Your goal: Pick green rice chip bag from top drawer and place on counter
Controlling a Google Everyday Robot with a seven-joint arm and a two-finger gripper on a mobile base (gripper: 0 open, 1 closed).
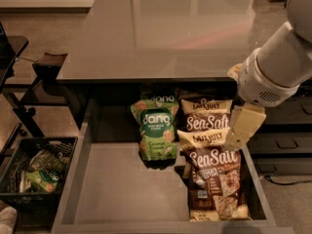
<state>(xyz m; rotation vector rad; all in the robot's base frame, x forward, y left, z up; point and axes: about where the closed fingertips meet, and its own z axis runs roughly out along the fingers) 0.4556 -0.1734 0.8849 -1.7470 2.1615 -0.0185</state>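
Glossy grey surface across top. Below it, top drawer open. White arm at right. Two brown Sea Salt bags along drawer's right side. Green rice chip bag at drawer's back, just left of them. Cream tool above drawer's right wall, apart from green bag; wide open.

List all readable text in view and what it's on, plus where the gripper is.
"dang": green rice chip bag, in the top drawer.
"Sea Salt": rear brown bag.
"Sea Salt": front brown bag.
Banner lettering above each "Sea Salt": "Late July". All small print: too blurred to read.
Gripper: over the drawer's right side, beside the brown bags.
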